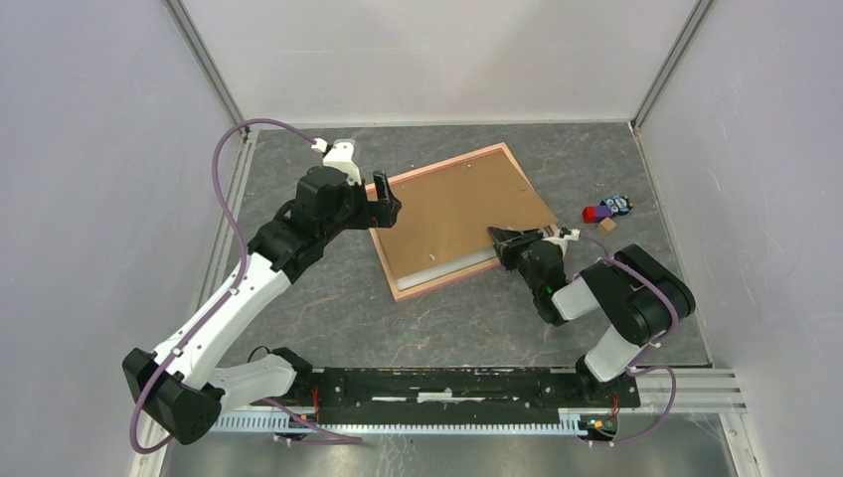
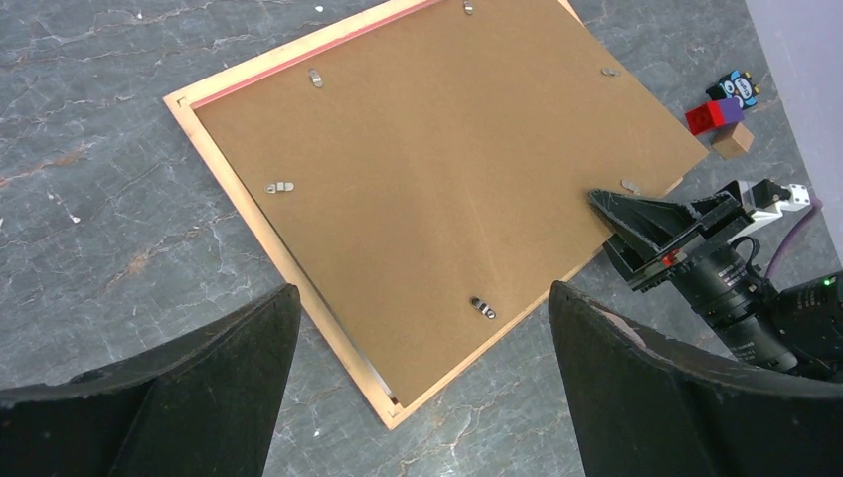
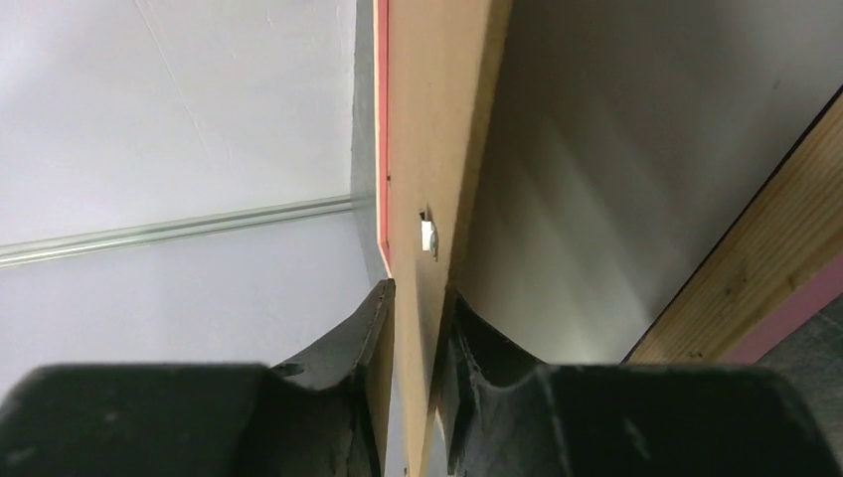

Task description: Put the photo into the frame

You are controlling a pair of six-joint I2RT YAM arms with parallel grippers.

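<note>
The frame (image 1: 447, 164) lies face down on the table, pink rim around it, also in the left wrist view (image 2: 237, 194). The brown backing board (image 1: 457, 209) lies in it with several metal clips (image 2: 483, 308). My right gripper (image 1: 502, 238) is shut on the board's near right edge (image 3: 437, 149) and holds that edge raised a little. A pale grey surface (image 3: 616, 199) shows under the raised board; I cannot tell whether it is the photo's white back or glass. The photo's printed side is out of view. My left gripper (image 1: 383, 204) is open and empty above the frame's left corner (image 2: 422, 298).
A small cluster of coloured toy blocks (image 1: 606, 211) lies right of the frame, also in the left wrist view (image 2: 721, 109). White walls with metal posts close the table at the left, back and right. The arm bases stand along the near edge.
</note>
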